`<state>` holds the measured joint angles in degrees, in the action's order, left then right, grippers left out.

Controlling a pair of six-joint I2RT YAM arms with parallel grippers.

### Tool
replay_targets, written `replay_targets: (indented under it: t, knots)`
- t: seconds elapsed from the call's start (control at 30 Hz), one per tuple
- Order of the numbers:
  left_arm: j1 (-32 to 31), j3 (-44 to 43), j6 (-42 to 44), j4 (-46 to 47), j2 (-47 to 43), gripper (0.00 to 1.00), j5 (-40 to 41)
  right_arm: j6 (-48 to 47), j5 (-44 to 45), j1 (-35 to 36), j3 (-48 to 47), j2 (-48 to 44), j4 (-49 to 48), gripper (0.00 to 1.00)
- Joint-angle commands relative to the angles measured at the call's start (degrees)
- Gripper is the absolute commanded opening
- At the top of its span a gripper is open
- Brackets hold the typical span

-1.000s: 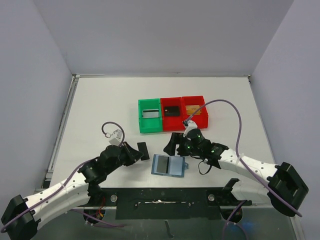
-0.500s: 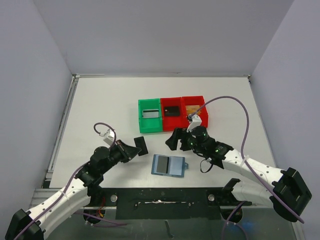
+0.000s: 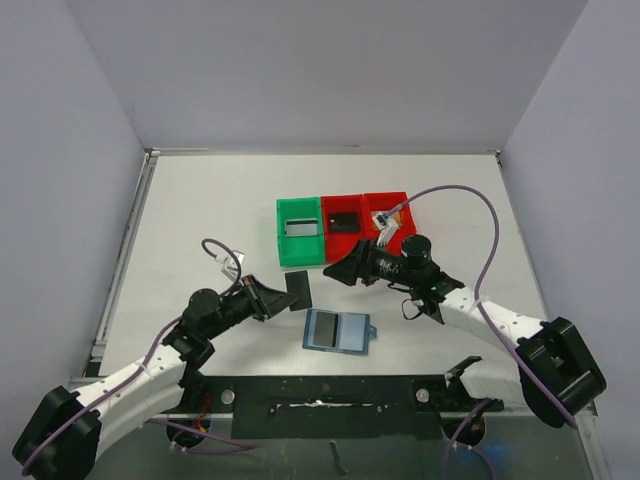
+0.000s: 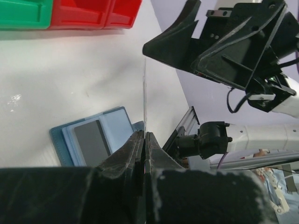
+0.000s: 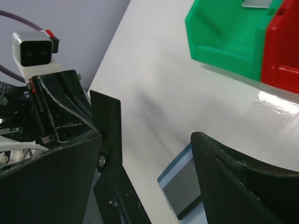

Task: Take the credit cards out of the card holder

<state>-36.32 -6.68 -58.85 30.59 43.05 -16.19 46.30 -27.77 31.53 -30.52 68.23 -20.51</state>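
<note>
Now keep the left tool [image 4: 144, 140] pressed tight on the dark credit card [image 3: 297, 289], held on edge above the counter [image 3: 200, 220] just beside the open card holder [image 3: 356, 334]. If this is the handover it looks like, steer the card's free end squarely between the spread jaws of the right tool [image 3: 344, 270] before closing. Since a second ago the right tool has lifted from beside the holder and turned toward the card; another grey card [image 3: 321, 328] still lies in the holder's left panel.
</note>
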Motion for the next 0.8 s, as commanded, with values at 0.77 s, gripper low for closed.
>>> replay_targets:
  t: [0.77]
  knots:
    - [1.4,-5.8,-2.8,19.8,7.2,0.0,-10.4,17.0,-24.5,4.2,-3.6,15.9,-36.7,0.54]
